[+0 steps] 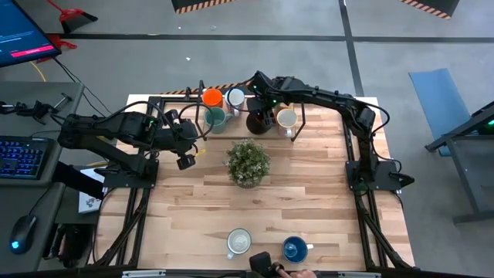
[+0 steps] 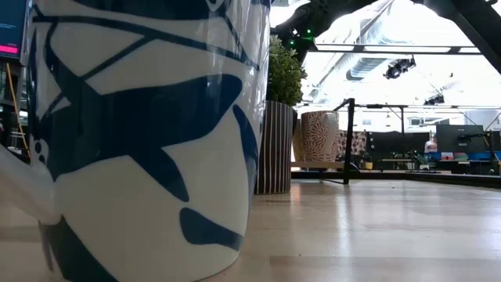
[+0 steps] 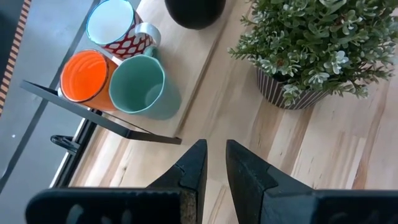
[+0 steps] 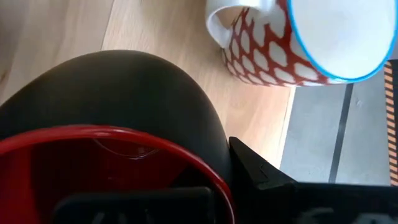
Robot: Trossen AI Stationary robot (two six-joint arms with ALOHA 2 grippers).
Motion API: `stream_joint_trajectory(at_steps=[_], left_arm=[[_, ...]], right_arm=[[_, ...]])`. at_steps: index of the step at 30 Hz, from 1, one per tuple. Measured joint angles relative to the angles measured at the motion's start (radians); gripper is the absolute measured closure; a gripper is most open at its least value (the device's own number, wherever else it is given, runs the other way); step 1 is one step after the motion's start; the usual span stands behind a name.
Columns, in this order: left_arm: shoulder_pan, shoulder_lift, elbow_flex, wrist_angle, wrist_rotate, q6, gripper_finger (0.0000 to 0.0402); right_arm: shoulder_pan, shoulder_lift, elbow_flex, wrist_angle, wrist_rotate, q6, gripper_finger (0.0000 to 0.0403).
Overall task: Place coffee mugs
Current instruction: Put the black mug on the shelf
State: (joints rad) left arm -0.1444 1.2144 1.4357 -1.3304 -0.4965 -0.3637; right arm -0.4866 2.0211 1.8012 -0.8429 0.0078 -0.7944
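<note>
On the wooden table's far side stand an orange mug [image 1: 212, 97], a red-and-white patterned mug [image 1: 235, 97], a teal mug [image 1: 215, 118] and a cream mug [image 1: 287, 118], inside a black frame [image 1: 302, 116]. Between them is a dark mug with a red inside [image 1: 258, 122]; my right gripper [image 1: 265, 110] is shut on it. My left gripper [image 1: 185, 161] hangs left of the plant, its fingers [image 3: 193, 168] a little apart with nothing between them. A white mug with blue marks [image 1: 238, 242] and a blue mug [image 1: 294, 249] stand at the near edge. My right gripper holds the dark mug by its red rim [image 4: 211, 168], one finger inside the mug and one finger [image 4: 261, 174] outside its wall. The fingers come from above, slanting down from the right. I cannot tell whether the mug's base is on the table.
A leafy plant in a striped pot [image 1: 248, 162] stands mid-table, between the far mugs and the near ones. The frame's posts [image 2: 350, 141] rise beside the far mugs. Bare wood lies on both sides of the plant and in front of it.
</note>
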Motion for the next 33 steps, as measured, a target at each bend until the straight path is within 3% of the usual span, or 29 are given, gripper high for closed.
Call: stream_joint_trajectory(at_steps=[15, 33], left_arm=[[0.0, -0.001, 0.0, 0.001, 0.0, -0.028, 0.0353], [0.0, -0.001, 0.0, 0.001, 0.0, -0.027, 0.0353]], right_arm=[[0.002, 0.036, 0.004, 0.003, 0.022, -0.019, 0.0401], [0.002, 0.039, 0.018, 0.012, 0.093, -0.027, 0.0341]])
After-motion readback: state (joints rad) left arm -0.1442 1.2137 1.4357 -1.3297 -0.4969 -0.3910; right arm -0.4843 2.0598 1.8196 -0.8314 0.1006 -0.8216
